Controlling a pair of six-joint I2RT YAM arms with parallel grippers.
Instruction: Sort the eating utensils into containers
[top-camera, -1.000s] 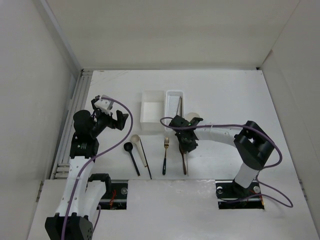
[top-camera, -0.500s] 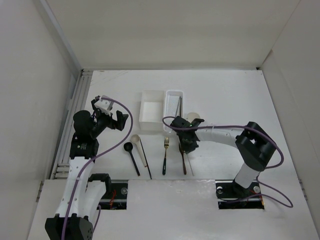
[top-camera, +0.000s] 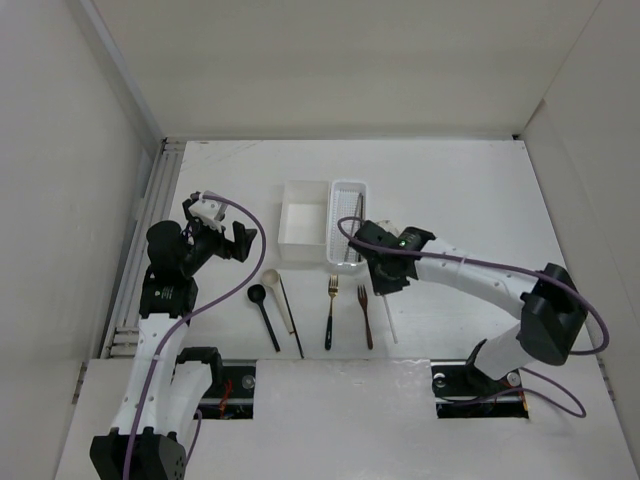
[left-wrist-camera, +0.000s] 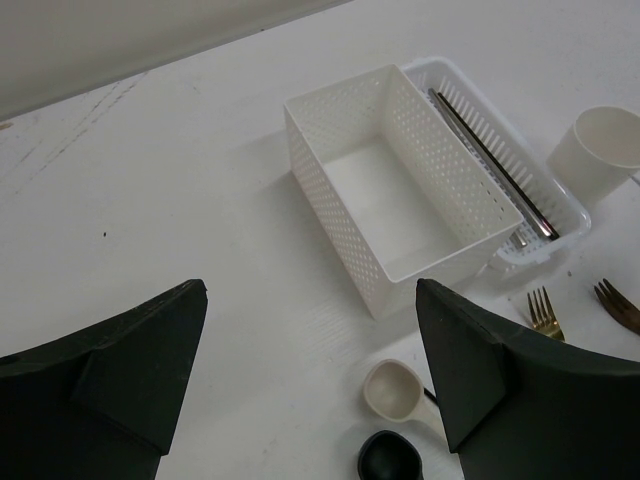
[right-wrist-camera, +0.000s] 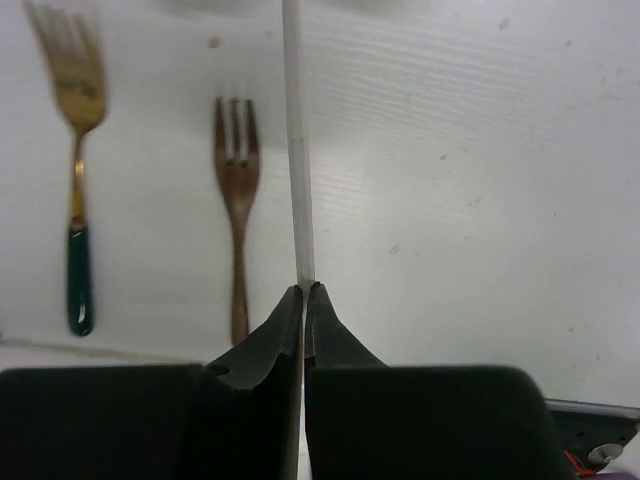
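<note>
My right gripper (right-wrist-camera: 303, 290) is shut on a thin pale chopstick (right-wrist-camera: 297, 150) that runs away from its jaws; it also shows in the top view (top-camera: 391, 322). The brown fork (right-wrist-camera: 236, 190) and the gold fork with dark green handle (right-wrist-camera: 75, 170) lie left of it. The top view shows the right gripper (top-camera: 384, 274) just below the perforated basket (top-camera: 347, 196), which holds chopsticks (left-wrist-camera: 495, 165). The black spoon (top-camera: 264, 314), beige spoon (top-camera: 276, 292) and a black chopstick (top-camera: 292, 320) lie further left. My left gripper (top-camera: 216, 236) is open and empty, raised left of the square box (top-camera: 305, 226).
The round cream cup (left-wrist-camera: 605, 146) stands right of the basket; my right arm hides it in the top view. White walls close in the table on the left, back and right. The arm bases sit at the near edge.
My right arm has swung its elbow out to the right and the gripper has shifted right off the brown fork, which now lies uncovered. The pale chopstick now shows in its grip. The left arm has not moved.
</note>
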